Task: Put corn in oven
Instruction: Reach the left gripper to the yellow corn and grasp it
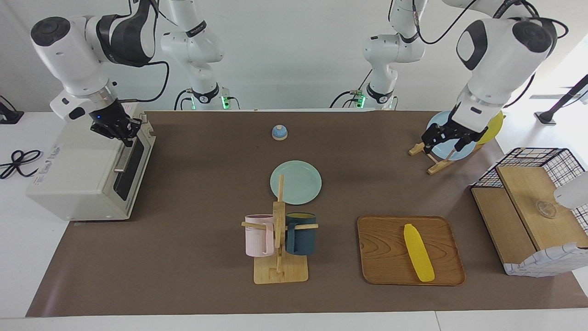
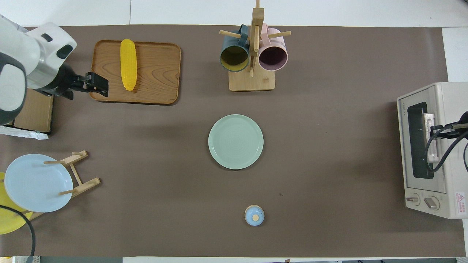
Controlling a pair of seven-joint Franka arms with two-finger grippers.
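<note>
My right end effector [image 1: 123, 132] sits at the top front of the oven [image 1: 82, 170], hiding part of the door's upper edge; from overhead it is cut off by the frame edge, with only fingers and cables showing. Its fingers are not around the handle; whether they are closed, I cannot tell. My left end effector [image 1: 446, 139] covers part of the blue plate [image 1: 442, 120] and most of the yellow plate [image 1: 492, 126]. The rack [image 1: 436, 163] is partly hidden by both. The basket [image 1: 533, 158] runs off the frame.

Plain white wall [image 1: 294, 55]; white table [image 1: 27, 257] under a brown mat [image 1: 183, 257]
</note>
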